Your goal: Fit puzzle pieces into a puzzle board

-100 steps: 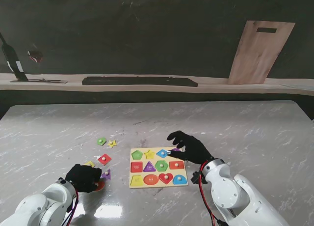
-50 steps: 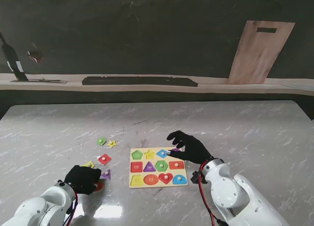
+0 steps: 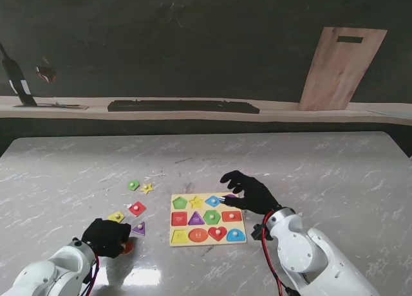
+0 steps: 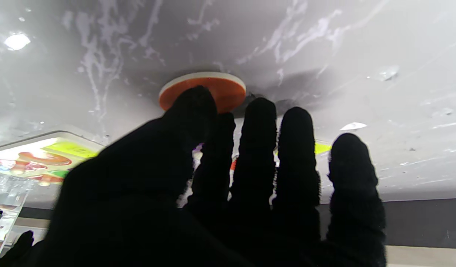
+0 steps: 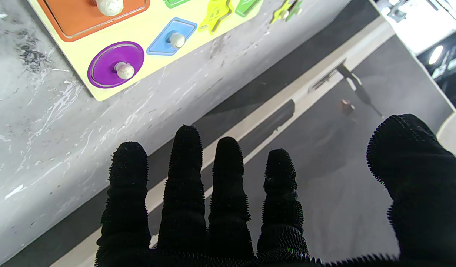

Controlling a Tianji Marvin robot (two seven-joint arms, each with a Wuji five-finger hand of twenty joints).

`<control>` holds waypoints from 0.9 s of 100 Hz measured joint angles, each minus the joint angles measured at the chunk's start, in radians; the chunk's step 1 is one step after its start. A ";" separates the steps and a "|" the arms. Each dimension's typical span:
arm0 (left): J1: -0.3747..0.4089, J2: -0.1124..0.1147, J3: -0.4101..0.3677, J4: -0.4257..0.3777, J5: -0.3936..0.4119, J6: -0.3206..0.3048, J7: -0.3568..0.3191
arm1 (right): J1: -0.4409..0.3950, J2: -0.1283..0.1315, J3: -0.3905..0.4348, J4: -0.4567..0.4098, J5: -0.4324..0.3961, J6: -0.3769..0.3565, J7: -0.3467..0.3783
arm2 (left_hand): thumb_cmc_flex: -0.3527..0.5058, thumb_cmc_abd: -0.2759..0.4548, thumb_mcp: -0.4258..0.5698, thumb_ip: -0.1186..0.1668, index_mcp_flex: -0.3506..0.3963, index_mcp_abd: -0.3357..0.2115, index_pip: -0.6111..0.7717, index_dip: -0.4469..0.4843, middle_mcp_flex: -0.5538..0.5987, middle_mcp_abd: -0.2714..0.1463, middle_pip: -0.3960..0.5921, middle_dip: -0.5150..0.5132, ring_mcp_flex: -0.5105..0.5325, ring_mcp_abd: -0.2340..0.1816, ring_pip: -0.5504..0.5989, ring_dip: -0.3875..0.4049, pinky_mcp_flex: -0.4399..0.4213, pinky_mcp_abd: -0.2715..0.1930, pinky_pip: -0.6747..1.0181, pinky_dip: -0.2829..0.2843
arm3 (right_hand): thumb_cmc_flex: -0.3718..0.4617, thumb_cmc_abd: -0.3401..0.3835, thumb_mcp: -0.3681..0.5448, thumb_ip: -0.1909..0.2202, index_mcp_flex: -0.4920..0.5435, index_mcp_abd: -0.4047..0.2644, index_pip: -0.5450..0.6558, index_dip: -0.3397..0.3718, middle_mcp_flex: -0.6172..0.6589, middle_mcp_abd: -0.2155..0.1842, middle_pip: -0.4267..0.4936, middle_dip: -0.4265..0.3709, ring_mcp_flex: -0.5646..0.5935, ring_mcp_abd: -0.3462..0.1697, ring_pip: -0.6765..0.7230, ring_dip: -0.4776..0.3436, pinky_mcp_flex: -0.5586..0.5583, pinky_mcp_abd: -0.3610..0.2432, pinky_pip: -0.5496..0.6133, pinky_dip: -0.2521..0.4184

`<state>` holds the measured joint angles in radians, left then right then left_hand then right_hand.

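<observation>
You see a pale yellow puzzle board (image 3: 207, 219) on a grey, white-veined marble table (image 3: 309, 174). Its purple circle (image 5: 115, 64), blue diamond (image 5: 172, 31) and red heart (image 3: 217, 233) stand out. Both hands (image 3: 107, 235) (image 3: 250, 193) wear black gloves; the loose disc (image 4: 202, 90) is orange.

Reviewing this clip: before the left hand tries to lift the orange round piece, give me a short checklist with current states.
1. Left hand over the orange round piece: ok, fingertips reach it in the wrist view.
2. Piece actually gripped: ok, it moves along with the hand.
3. Right hand holding nothing: ok, fingers spread.
4. Right hand off the puzzle board: not ok, it hovers at the far right corner.
5. Purple circle seated in the board: ok.
</observation>
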<state>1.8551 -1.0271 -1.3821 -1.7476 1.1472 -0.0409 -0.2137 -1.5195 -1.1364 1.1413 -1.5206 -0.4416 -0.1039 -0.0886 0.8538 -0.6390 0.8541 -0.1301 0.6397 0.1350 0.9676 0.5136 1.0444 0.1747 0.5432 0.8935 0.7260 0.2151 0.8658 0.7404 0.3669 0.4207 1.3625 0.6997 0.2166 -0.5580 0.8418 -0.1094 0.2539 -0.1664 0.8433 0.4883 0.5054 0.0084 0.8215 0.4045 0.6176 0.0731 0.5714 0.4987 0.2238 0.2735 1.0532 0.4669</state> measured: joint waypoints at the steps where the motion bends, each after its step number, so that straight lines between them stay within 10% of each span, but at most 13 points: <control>1: 0.001 0.000 -0.001 -0.001 0.000 -0.001 0.000 | 0.000 0.000 0.000 0.000 -0.001 0.000 0.000 | 0.000 0.000 0.005 0.000 0.000 -0.002 0.005 0.010 0.000 0.000 0.000 0.000 0.000 0.000 0.000 0.001 0.000 0.000 0.000 0.000 | 0.000 0.000 0.000 0.000 0.005 0.000 0.000 0.000 0.000 0.000 0.000 0.000 0.000 0.000 0.000 0.000 0.000 0.000 0.000 0.000; 90: -0.142 0.007 0.091 0.011 -0.111 -0.126 -0.004 | -0.006 0.000 0.012 0.005 -0.020 -0.030 -0.021 | 0.000 0.011 0.031 0.000 0.003 -0.039 0.048 0.063 0.000 0.000 0.036 0.034 0.000 0.000 0.037 0.050 0.018 0.000 0.004 0.004 | 0.000 0.001 0.000 0.000 0.021 -0.006 0.000 0.000 0.000 0.000 -0.002 0.000 0.000 0.000 0.000 0.000 0.000 0.000 0.000 0.000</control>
<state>1.7128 -1.0197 -1.2910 -1.7368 1.0363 -0.1674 -0.2179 -1.5256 -1.1368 1.1535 -1.5159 -0.4613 -0.1341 -0.1093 0.8538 -0.6277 0.8851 -0.1302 0.6423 0.0959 1.0153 0.5764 1.0442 0.1746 0.5792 0.9271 0.7261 0.2151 0.9026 0.7906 0.3852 0.4207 1.3666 0.7038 0.2166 -0.5570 0.8418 -0.1094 0.2744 -0.1725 0.8433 0.4886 0.5053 0.0084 0.8200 0.4045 0.6177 0.0729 0.5715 0.4988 0.2238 0.2737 1.0532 0.4670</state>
